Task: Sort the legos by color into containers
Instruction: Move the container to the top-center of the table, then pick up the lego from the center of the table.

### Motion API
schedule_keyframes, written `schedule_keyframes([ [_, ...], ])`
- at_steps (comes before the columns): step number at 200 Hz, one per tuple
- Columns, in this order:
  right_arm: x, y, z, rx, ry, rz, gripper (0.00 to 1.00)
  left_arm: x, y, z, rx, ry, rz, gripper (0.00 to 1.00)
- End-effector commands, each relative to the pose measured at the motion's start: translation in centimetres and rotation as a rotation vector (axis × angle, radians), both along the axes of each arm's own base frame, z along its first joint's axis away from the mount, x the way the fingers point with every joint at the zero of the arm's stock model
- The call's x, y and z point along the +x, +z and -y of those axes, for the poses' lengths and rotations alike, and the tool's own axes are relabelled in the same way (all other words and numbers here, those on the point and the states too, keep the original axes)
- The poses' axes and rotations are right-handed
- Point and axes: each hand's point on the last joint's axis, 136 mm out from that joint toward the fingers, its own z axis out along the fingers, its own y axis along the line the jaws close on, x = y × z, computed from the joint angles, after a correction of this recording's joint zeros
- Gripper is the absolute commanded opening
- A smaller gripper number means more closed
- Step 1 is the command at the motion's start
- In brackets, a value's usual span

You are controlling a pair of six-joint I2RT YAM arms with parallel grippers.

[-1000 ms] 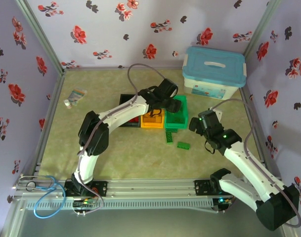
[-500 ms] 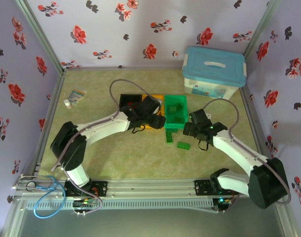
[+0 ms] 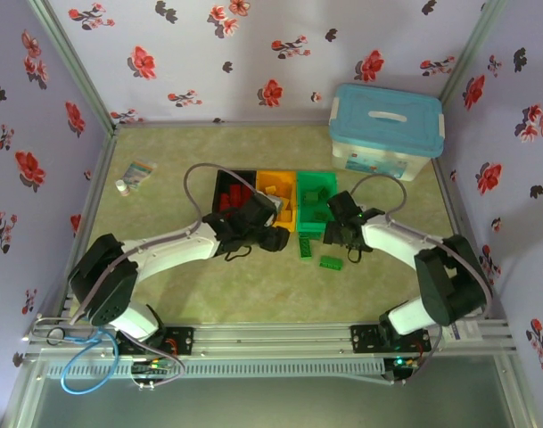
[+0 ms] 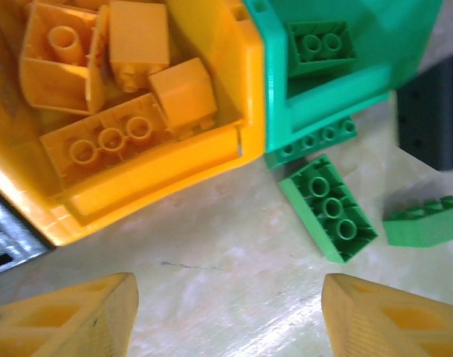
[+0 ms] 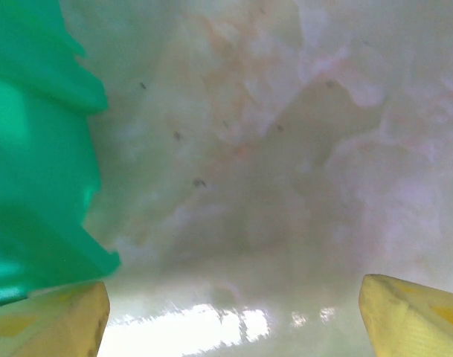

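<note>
The left claw (image 4: 226, 316) backed away from the green bin (image 4: 326, 100), spread and empty. The right claw (image 5: 226, 312), spread too, came close to the green bin's side.

My left wrist view cuts the orange bin (image 4: 159, 167) off at top and left, the green bin (image 4: 338, 97) at top, and one green brick (image 4: 423, 223) at the right edge. My right wrist view blurs the green bin, cut off at left.
</note>
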Motion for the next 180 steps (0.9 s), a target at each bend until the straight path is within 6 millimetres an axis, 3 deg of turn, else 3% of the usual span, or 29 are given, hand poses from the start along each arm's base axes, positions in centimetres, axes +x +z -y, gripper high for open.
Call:
schedule_keyframes([
  [1,3.0,0.9,-0.6,-0.025,0.012,0.053,0.87,-0.5,0.5,0.8,-0.032,0.001,0.015,0.66],
  [32,3.8,0.7,-1.6,-0.008,0.023,0.037,0.85,-0.9,-0.1,1.8,-0.021,-0.017,0.005,0.66],
  [54,2.8,1.0,-1.5,0.009,0.015,0.046,0.85,-1.0,-0.7,2.8,-0.008,-0.034,-0.005,0.67],
  [80,1.1,2.7,-0.8,0.049,-0.009,0.092,0.85,-0.9,-1.7,4.7,0.024,-0.069,-0.023,0.68],
  [135,-1.1,8.1,3.8,0.036,-0.138,0.271,0.91,0.4,-3.1,7.3,0.064,-0.044,-0.066,0.7],
  [180,-1.7,9.0,4.9,0.051,-0.178,0.307,0.93,1.5,-5.2,8.2,0.147,0.047,-0.11,0.72],
])
